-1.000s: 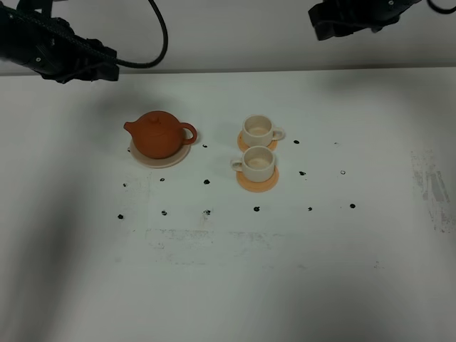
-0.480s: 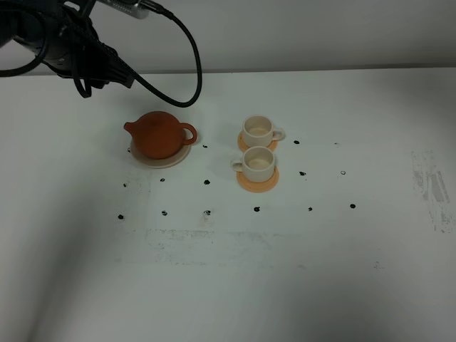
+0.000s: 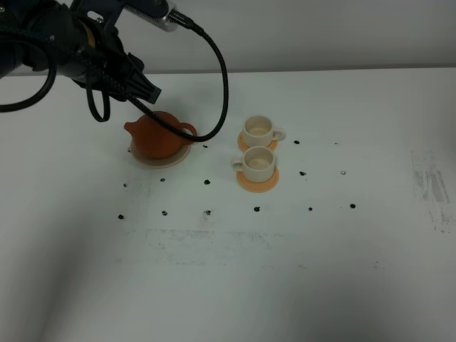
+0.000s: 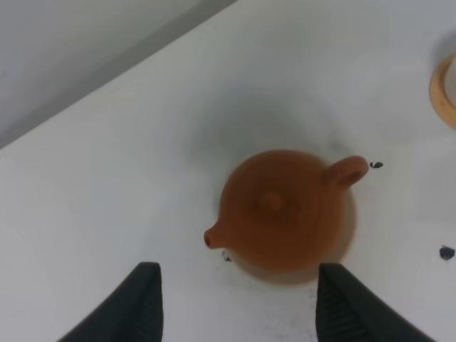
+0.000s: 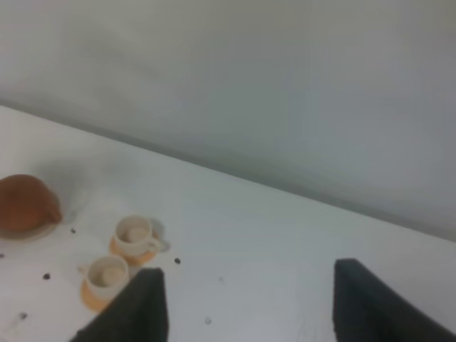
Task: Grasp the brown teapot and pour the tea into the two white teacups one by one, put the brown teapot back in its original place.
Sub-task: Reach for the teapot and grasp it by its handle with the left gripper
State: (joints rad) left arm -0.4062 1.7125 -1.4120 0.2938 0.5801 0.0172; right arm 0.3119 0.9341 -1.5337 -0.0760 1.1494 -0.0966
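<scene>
The left gripper (image 4: 239, 268), jaws apart above the squat reddish-brown clay teapot (image 4: 285, 210), could tip it by closing off-centre on its loop handle (image 3: 187, 130) at 3 o'clock.

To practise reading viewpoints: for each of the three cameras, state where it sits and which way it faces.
Exterior high: mounted high, looking down on the table; left arm shows.
Left wrist: above the brown teapot, looking down; open left gripper shows.
Right wrist: raised, facing table and wall; open right gripper shows.
Shared: all see the brown teapot.
</scene>
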